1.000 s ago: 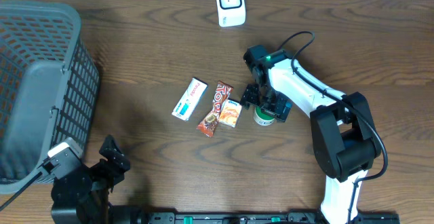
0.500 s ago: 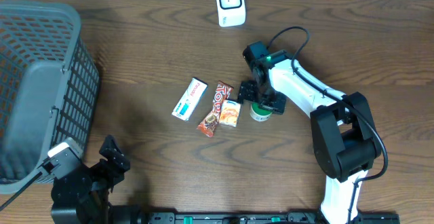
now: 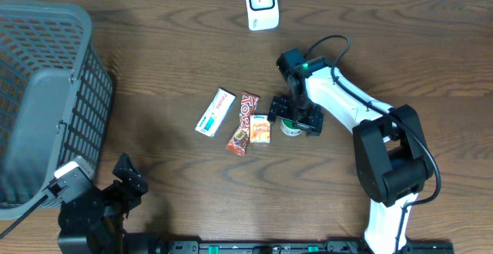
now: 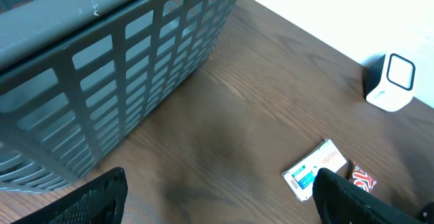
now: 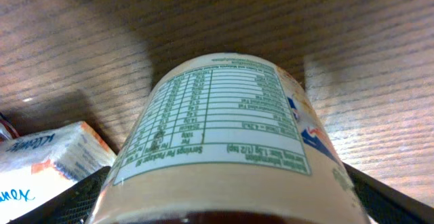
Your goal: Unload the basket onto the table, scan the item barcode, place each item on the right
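A round tub (image 3: pixel 290 128) with a green lid and a cream nutrition label (image 5: pixel 224 136) rests on the wooden table right of centre. My right gripper (image 3: pixel 296 116) is down over it, open, with one black finger on each side of the tub (image 5: pixel 227 207); I cannot tell whether the pads touch it. The white barcode scanner (image 3: pixel 261 3) stands at the far edge and shows again in the left wrist view (image 4: pixel 392 81). At the near left corner, my left gripper (image 3: pixel 123 178) hangs open and empty above bare wood (image 4: pixel 217 200).
Left of the tub lie an orange-and-white tissue packet (image 3: pixel 260 128), a red chocolate bar (image 3: pixel 244 123) and a white-and-blue box (image 3: pixel 215 111). A large grey mesh basket (image 3: pixel 46 100) fills the left side. The packet's corner (image 5: pixel 47 159) lies close to my right gripper's left finger.
My right gripper has shifted a little left and back over the tub. The tub and the orange packet have slid slightly left. The left arm is still.
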You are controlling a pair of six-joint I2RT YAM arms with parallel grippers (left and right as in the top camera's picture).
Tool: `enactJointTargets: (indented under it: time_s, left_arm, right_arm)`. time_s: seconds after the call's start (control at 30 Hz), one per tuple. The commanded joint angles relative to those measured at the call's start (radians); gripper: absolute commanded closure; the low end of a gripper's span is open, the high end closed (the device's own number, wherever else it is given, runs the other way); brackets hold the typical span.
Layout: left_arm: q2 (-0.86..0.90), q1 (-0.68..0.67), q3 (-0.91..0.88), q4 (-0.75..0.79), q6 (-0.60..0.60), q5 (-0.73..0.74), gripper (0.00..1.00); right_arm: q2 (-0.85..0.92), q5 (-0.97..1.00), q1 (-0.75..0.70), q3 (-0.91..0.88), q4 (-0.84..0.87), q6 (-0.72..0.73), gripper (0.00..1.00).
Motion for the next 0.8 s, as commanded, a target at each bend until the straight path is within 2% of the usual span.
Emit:
enactJointTargets:
  time_s: [0.0, 0.23, 0.6, 0.7, 0.77]
  left_arm:
    - [-0.005, 0.005, 0.005, -0.001, -0.012, -0.009, 0.12]
    - [-0.005, 0.005, 0.005, -0.001, -0.012, -0.009, 0.12]
    - [-0.005, 0.005, 0.005, -0.001, -0.012, -0.009, 0.12]
    - [-0.005, 0.005, 0.005, -0.001, -0.012, -0.009, 0.12]
    - [-0.005, 0.005, 0.005, -0.001, -0.012, -0.009, 0.12]
  right_arm:
    - [0.004, 0.019, 0.002, -0.008, -0.006, 0.056, 0.12]
    - [0.004, 0.096, 0.002, -0.008, 0.006, 0.056, 0.15]
    - [0.004, 0.143, 0.003, -0.022, 0.012, 0.162, 0.15]
    - [0.004, 0.143, 0.003, -0.022, 0.026, 0.151, 0.15]
    - [0.004, 0.143, 0.003, -0.022, 0.039, 0.096, 0.15]
